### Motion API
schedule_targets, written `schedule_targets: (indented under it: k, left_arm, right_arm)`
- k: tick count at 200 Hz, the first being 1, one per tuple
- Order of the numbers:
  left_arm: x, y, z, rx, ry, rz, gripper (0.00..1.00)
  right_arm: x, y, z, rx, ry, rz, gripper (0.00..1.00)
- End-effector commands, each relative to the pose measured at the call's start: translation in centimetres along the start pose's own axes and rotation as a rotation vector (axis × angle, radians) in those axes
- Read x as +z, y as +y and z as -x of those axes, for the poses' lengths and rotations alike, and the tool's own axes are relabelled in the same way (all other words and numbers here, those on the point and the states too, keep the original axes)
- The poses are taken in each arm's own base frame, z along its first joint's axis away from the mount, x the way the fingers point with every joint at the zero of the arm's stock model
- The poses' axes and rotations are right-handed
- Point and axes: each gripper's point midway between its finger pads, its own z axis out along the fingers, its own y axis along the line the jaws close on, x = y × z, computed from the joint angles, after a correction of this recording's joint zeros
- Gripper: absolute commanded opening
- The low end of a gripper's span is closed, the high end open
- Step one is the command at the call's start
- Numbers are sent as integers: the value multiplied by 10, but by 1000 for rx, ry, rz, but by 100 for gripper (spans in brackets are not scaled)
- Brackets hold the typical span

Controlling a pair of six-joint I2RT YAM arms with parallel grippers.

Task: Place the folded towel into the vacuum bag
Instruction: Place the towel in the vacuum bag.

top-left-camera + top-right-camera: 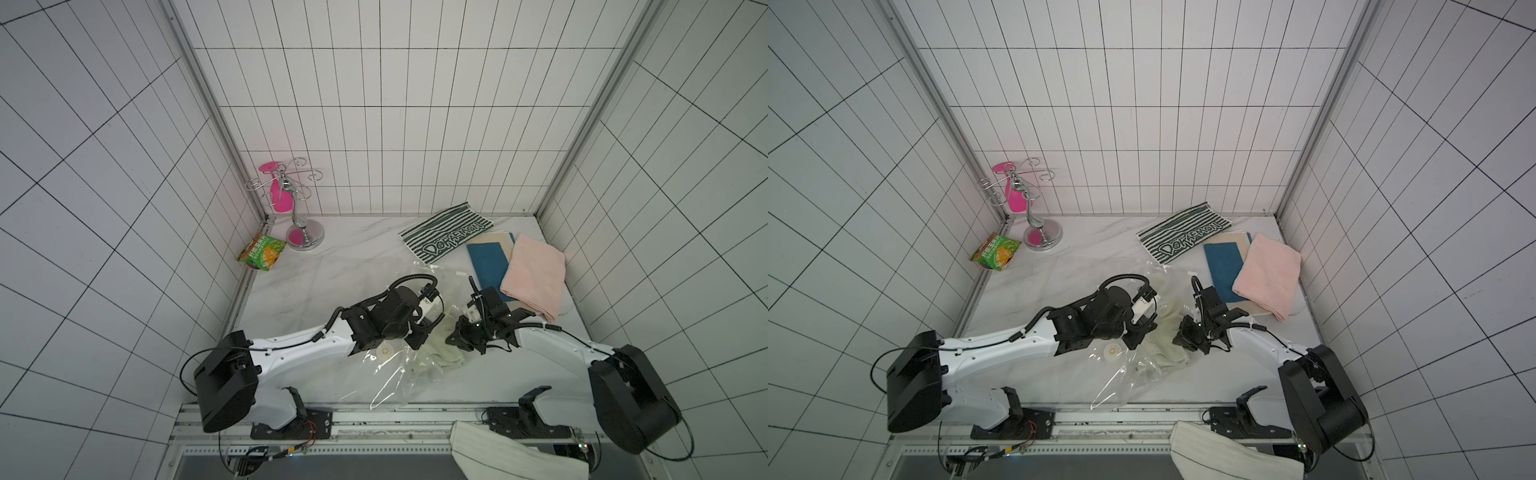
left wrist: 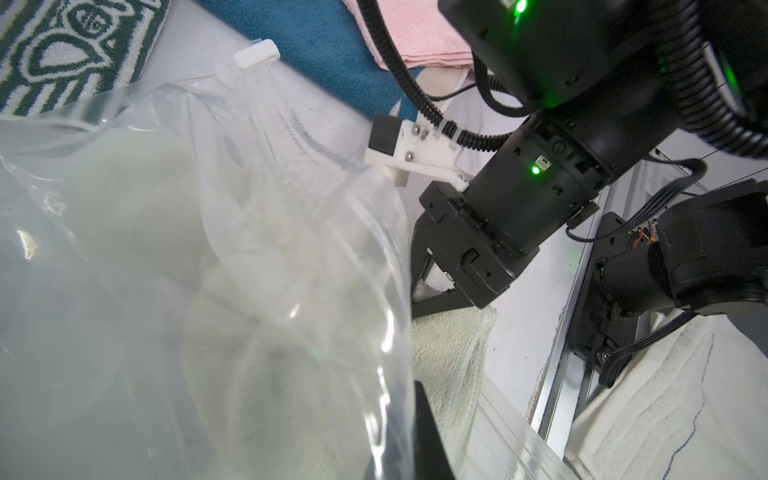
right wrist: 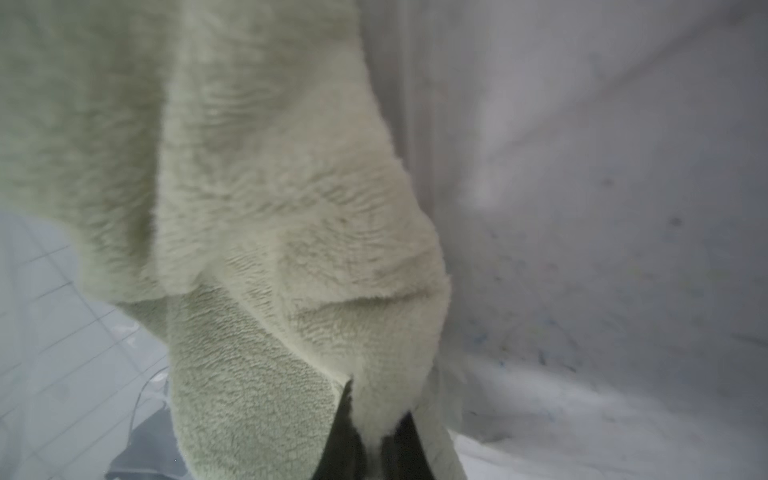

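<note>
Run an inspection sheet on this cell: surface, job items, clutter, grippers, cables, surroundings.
Surface: white marbled tabletop, with spare towels stacked at its far right.
Job's things: vacuum bag lies crumpled mid-table with its valve facing up; pale green towel is partly inside the mouth.
Clutter: snack packet, chrome hook stand, striped Doraemon towel, blue cloth, pink towel, white cloth over the front rail.
Grippers: left gripper is shut on the bag's edge; right gripper is shut on the pale green towel.
Cables: black conduit loops at the wrists; loose cable by the left base.
Surroundings: white tiled walls, aluminium frame posts.
</note>
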Motion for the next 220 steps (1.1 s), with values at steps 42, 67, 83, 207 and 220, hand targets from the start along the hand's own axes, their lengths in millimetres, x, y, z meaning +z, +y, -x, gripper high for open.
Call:
schedule_targets:
  k: [42, 67, 83, 207, 220]
  left_arm:
    - [-2, -42, 19, 28, -52, -134, 0]
    - [-9, -38, 34, 13, -110, -103, 0]
    - [-17, -23, 47, 1, -160, -34, 0]
    - [-25, -34, 29, 18, -115, -122, 0]
    - [-30, -39, 28, 19, -120, -140, 0]
  right_arm:
    - [-64, 139, 29, -80, -152, 451, 0]
    - [-37, 99, 41, 169, -229, 527, 0]
    - [-19, 64, 26, 227, -230, 450, 0]
    - [-84, -13, 22, -67, -321, -260, 46]
    - [-87, -10, 41, -136, -388, -279, 46]
